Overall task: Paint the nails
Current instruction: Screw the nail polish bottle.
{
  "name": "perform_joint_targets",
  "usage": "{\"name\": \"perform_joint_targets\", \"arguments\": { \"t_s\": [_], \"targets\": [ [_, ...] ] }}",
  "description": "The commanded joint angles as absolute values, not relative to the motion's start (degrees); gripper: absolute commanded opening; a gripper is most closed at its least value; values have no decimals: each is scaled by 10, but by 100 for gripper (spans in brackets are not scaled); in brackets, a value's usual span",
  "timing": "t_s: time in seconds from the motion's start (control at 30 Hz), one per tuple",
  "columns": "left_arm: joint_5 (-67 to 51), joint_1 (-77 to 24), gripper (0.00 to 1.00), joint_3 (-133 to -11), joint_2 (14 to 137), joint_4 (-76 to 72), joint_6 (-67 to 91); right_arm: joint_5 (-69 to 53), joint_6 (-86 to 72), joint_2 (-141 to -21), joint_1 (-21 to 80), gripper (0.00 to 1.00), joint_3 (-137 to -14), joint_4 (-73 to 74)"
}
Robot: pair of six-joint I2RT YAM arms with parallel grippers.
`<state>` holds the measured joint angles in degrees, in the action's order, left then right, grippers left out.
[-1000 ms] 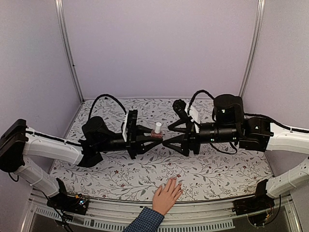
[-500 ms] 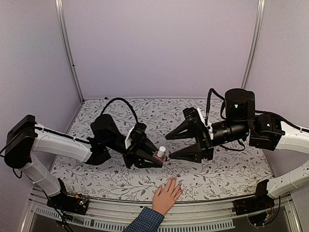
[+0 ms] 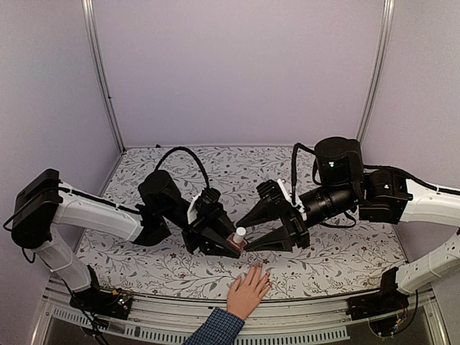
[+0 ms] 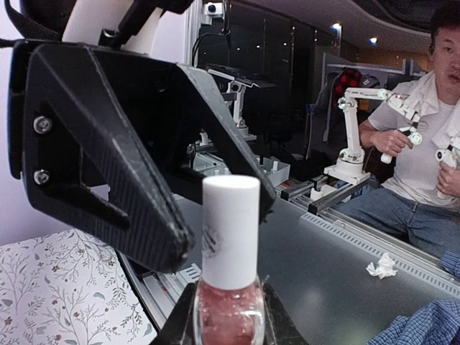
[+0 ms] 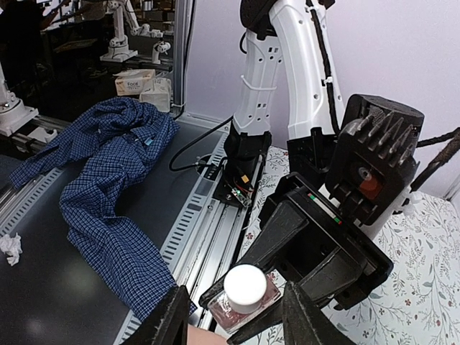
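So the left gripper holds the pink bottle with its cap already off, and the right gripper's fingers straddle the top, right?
No, the white cap is on the pink bottle, as the left wrist view shows. The left gripper holds the bottle, and the fingers of the right gripper do straddle its top.

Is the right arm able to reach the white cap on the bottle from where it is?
Probably yes. The white cap stands clear above the left gripper holding the bottle, and the right gripper has its open jaws flanking it, nothing between.
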<state>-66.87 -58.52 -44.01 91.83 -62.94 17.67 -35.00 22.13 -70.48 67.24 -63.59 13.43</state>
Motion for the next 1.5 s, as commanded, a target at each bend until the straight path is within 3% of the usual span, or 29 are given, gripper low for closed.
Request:
{"name": "perform_joint_targets", "arguments": {
  "t_s": [0.0, 0.33, 0.77, 1.47],
  "targets": [
    [-684, -593, 0, -455, 929, -668, 195, -366, 231, -714, 678, 44, -654, 141],
    [-684, -595, 0, -461, 933, -669, 200, -375, 231, -724, 683, 34, -667, 150],
    [-640, -590, 0, -453, 913, -637, 168, -364, 229, -737, 683, 7, -673, 165],
    [-388, -566, 0, -398, 811, -592, 102, -254, 188, -784, 683, 2, -681, 179]
  ]
}}
